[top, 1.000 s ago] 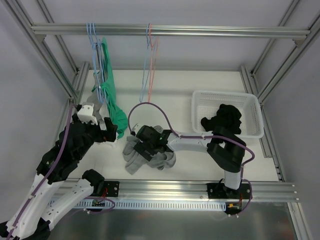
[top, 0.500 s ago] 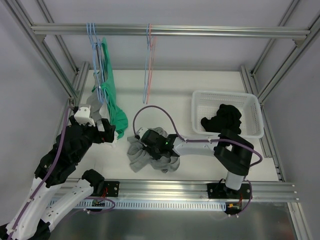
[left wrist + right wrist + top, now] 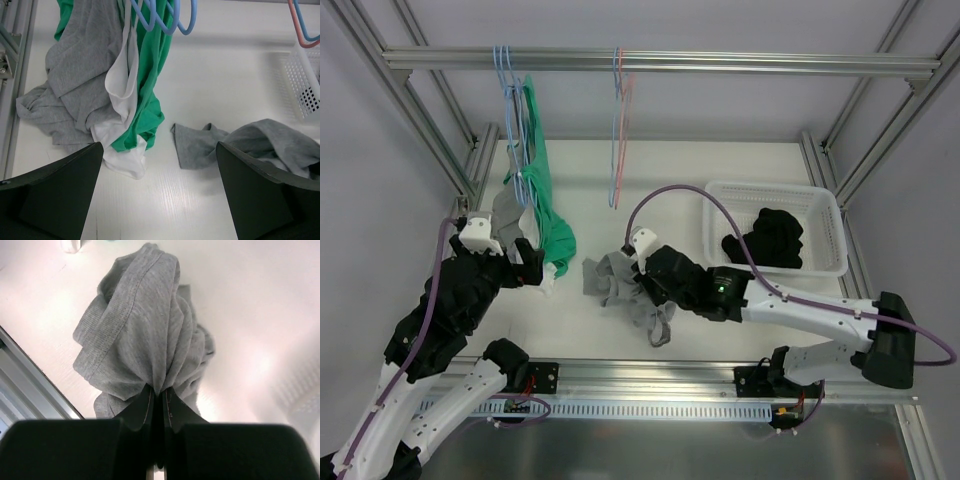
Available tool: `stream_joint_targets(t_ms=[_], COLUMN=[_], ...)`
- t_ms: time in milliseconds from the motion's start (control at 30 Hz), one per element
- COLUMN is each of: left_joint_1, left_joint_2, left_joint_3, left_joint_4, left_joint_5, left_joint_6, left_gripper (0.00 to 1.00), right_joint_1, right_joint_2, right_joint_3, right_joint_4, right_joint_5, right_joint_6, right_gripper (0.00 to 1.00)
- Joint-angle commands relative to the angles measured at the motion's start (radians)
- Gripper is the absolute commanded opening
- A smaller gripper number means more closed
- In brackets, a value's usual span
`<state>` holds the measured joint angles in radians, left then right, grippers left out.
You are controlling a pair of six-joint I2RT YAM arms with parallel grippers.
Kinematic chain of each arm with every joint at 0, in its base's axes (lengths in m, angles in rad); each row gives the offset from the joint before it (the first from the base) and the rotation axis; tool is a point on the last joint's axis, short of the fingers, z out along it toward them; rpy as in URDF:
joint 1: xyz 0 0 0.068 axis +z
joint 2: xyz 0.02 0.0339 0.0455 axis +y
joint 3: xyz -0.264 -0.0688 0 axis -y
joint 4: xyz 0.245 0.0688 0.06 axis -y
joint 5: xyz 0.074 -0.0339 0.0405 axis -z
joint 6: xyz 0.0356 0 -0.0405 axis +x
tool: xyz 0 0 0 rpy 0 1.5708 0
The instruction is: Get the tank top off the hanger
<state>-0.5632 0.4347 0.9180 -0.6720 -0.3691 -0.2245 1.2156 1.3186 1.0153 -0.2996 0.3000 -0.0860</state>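
At worktop centre: grey tank top (image 3: 608, 281) free of any hanger, pinched by the right hand (image 3: 645, 275).
Left hand (image 3: 532, 265) gapes open beside garments on the blue hangers (image 3: 510, 90); the top trails leftward from the right hand; basket (image 3: 775, 186) lies rightward.

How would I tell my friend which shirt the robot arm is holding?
Look at the white table, between the hanging green top and the white basket. A crumpled grey tank top lies there, pinched in the right gripper. It's the only garment neither on a hanger nor in the basket.
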Motion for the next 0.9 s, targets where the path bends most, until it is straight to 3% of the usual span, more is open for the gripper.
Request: stream_joint_targets(t_ms=[0,267,533,733,867], left_joint_1=[-0.007,-0.006,-0.006,-0.006,-0.006], left_joint_2=[-0.011,-0.025,-0.027,-0.031,-0.031], left_joint_3=[-0.007,-0.010,-0.015,-0.016,-0.018], left_joint_4=[0.012,0.014,0.014,0.014,0.012], left_joint_5=[-0.034,-0.057,-0.073,-0.077,-0.077], left_joint_6=[-0.009,-0.015,-0.016,-0.016,-0.016], left_gripper=[0.99,0.99,0.99,0.99,0.99], right_joint_1=[0.002,0.002,-0.014,-0.077,-0.197], right_joint_2=[-0.091,-0.174,-0.137,-0.073,-0.042], right_joint_3=[0.043,0.236,0.566,0.779,0.917], right_joint_4=[-0.065,-0.205,-0.349,-0.426,-0.483], right_joint_5=[0.085,0.182,0.312,0.361,0.364], right_joint_6=[-0.014,-0.124,-0.265,-0.351,-0.370], right_gripper=[0.00,0.00,0.00,0.00,0.00])
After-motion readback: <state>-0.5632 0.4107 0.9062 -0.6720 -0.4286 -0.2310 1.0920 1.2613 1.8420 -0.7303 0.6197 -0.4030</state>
